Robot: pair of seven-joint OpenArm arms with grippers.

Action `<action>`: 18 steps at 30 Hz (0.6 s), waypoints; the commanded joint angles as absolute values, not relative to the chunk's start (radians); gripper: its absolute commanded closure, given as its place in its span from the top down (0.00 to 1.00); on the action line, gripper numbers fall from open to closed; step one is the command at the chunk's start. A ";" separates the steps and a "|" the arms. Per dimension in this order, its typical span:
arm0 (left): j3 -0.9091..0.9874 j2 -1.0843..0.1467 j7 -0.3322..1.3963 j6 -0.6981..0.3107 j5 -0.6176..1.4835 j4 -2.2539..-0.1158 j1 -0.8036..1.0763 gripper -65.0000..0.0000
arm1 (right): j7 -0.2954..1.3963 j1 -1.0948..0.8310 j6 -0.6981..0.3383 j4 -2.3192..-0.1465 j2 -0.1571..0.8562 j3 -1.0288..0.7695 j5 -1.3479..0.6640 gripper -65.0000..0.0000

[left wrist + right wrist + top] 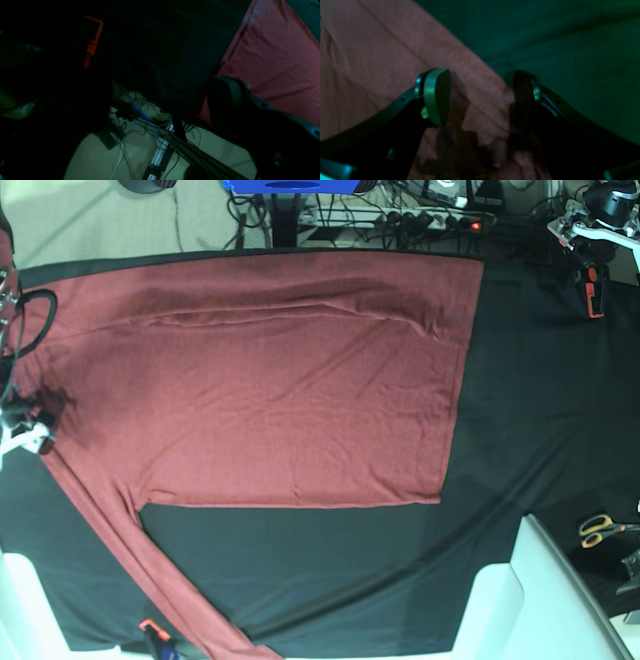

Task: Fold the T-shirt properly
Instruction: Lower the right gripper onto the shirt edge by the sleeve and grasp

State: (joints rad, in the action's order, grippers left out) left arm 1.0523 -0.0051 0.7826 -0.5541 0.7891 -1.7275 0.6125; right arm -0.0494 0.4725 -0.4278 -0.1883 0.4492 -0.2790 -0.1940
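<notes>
The maroon T-shirt (270, 390) lies spread flat on the black cloth (540, 410), with one long sleeve (120, 550) running toward the front edge. At the shirt's left end my right gripper (22, 425) stands open. In the right wrist view, this gripper (480, 82) straddles the shirt's edge (395, 62): one finger over red fabric, the other beside it over black cloth, with nothing gripped. My left gripper (160, 95) hangs by the table's far right corner (590, 225), off the shirt (275, 62). Only one dark finger (225, 100) of it shows, and it holds nothing.
Yellow-handled scissors (602, 528) lie at the right edge. An orange-and-black clamp (594, 288) sits at the back right. Cables and a power strip (160, 147) lie on the floor beyond the table's edge. White arm housings (540, 600) fill the front corners.
</notes>
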 commanded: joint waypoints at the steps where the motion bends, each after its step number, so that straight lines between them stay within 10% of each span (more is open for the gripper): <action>1: 1.055 -0.015 0.766 -0.561 0.805 -1.739 0.621 0.88 | -0.070 0.499 -0.432 -0.197 0.470 -0.269 -0.202 0.57; 4: 1.052 -0.013 0.766 -0.561 0.805 -1.739 0.619 0.88 | -0.067 0.490 -0.430 -0.197 0.467 -0.257 -0.202 0.49; 9: 1.052 -0.013 0.766 -0.561 0.805 -1.739 0.619 0.88 | -0.070 0.486 -0.321 -0.205 0.467 -0.257 -0.202 0.03; 18: 1.052 -0.010 0.768 -0.561 0.806 -1.741 0.615 0.88 | -0.042 0.403 -0.323 -0.378 0.467 -0.268 -0.206 0.00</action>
